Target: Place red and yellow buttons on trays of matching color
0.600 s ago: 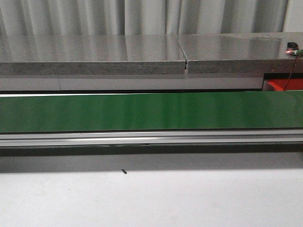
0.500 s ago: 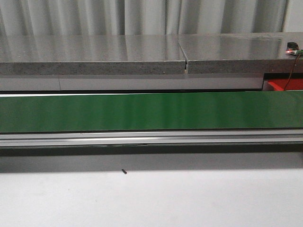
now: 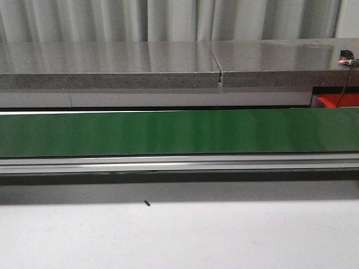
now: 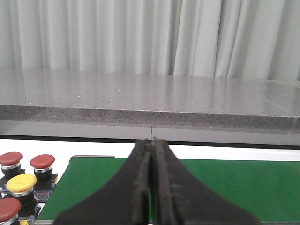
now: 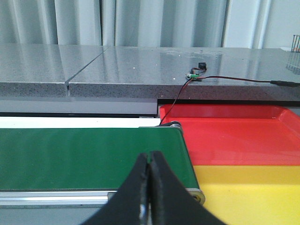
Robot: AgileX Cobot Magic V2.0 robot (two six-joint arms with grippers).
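In the left wrist view my left gripper (image 4: 151, 140) is shut with nothing in it, over the green conveyor belt (image 4: 243, 187). Beside the belt's end stand three red buttons (image 4: 11, 158) (image 4: 42, 161) (image 4: 8, 209) and a yellow button (image 4: 21, 183). The right wrist view has my right gripper (image 5: 149, 154) shut and empty over the belt's other end (image 5: 89, 154). Past that end lie the red tray (image 5: 243, 136) and the yellow tray (image 5: 253, 192). In the front view the belt (image 3: 179, 131) and a corner of the red tray (image 3: 336, 101) show.
A grey stone-like counter (image 3: 112, 64) runs behind the belt, with a seam (image 3: 220, 75) in it. A small circuit board with a thin wire (image 5: 194, 76) lies on the counter above the red tray. A tiny dark speck (image 3: 147, 203) lies on the white table.
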